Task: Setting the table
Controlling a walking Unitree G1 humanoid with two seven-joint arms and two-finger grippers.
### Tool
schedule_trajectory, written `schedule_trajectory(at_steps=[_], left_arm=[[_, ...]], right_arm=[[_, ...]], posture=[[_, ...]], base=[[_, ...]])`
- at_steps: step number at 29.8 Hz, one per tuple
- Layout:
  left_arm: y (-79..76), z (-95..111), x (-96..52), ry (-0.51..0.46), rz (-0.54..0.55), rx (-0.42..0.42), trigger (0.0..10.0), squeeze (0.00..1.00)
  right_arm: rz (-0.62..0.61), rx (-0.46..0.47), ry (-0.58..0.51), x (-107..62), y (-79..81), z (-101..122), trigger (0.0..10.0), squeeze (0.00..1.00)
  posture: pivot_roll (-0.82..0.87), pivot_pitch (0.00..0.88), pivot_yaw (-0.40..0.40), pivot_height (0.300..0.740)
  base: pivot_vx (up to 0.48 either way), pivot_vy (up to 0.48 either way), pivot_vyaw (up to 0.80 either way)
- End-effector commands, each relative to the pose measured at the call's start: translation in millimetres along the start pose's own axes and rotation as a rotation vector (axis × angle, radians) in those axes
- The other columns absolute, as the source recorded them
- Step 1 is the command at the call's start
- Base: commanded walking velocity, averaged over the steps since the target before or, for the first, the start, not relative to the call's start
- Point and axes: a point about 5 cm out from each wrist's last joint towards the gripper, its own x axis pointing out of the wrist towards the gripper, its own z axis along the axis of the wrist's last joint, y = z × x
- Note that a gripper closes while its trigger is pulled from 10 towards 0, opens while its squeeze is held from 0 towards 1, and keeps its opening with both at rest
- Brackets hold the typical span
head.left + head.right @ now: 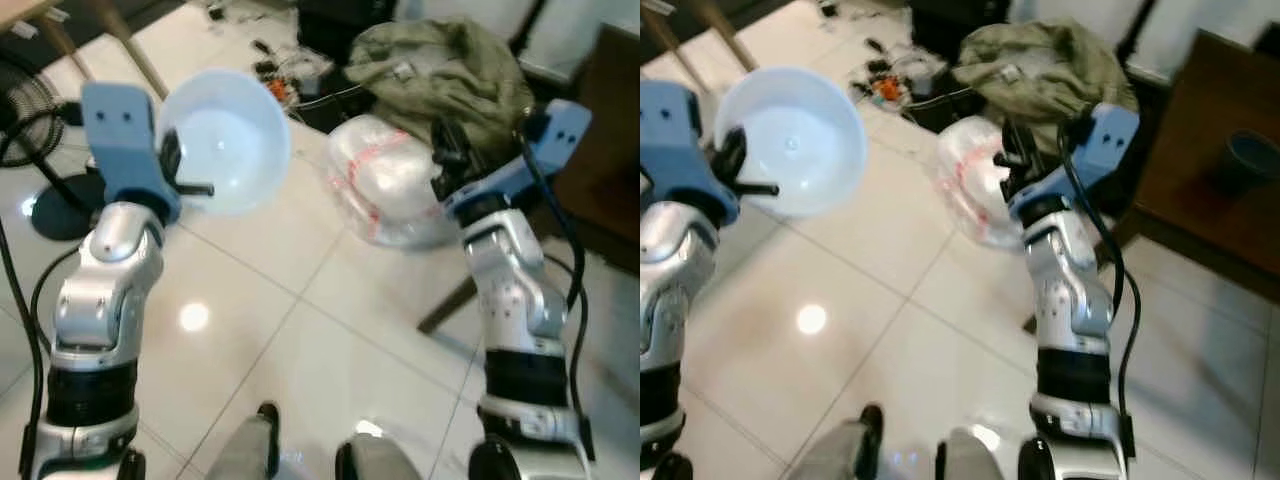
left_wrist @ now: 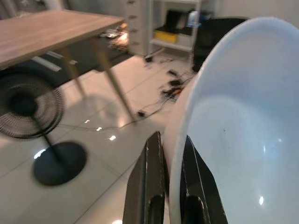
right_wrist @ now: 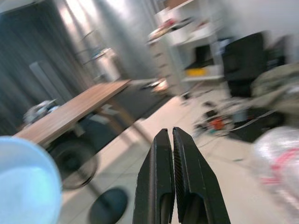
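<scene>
Left pincer (image 2: pixel 169 186) clamped on the white bowl's (image 1: pixel 225 140) rim — right pincer (image 3: pixel 173 177) raised, fingers together, holding nothing.

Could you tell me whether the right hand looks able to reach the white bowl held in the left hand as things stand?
Probably yes. The right hand is shut and holds nothing, and only open air over the floor separates it from the white bowl, which the left hand grips by the rim.
</scene>
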Motion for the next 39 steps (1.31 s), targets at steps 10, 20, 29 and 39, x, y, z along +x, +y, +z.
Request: schedule_trajectory(at_steps=[10,20,29,39], left_arm=[[-0.3,-8.3,4.1,0.000,0.022,0.055,10.0,0.00],[-2.5,-8.5,6.2,-0.019,0.011,0.075,10.0,0.00],[-3.1,-8.6,6.4,-0.029,0.012,0.081,10.0,0.00],[-3.0,-7.8,6.2,-0.039,0.016,0.097,10.0,0.00]], right_arm=[[-0.096,-0.231,-0.011,-7.8,-17.0,-7.0,10.0,0.00],[-0.106,-0.241,-0.025,-11.8,-23.1,-6.9,10.0,0.00],[-0.056,-0.235,-0.030,-11.1,-18.1,-9.5,10.0,0.00],[-0.011,-0.191,-0.017,-9.4,-10.0,-14.7,10.0,0.00]], posture=[[-0.06,0.043,0.034,0.740],[-0.06,0.034,0.035,0.740],[-0.06,0.032,0.035,0.740],[-0.05,0.036,0.036,0.740]], base=[[0.389,0.000,0.26],[0.450,0.000,0.00],[0.450,0.000,0.00],[0.450,0.000,0.25]])
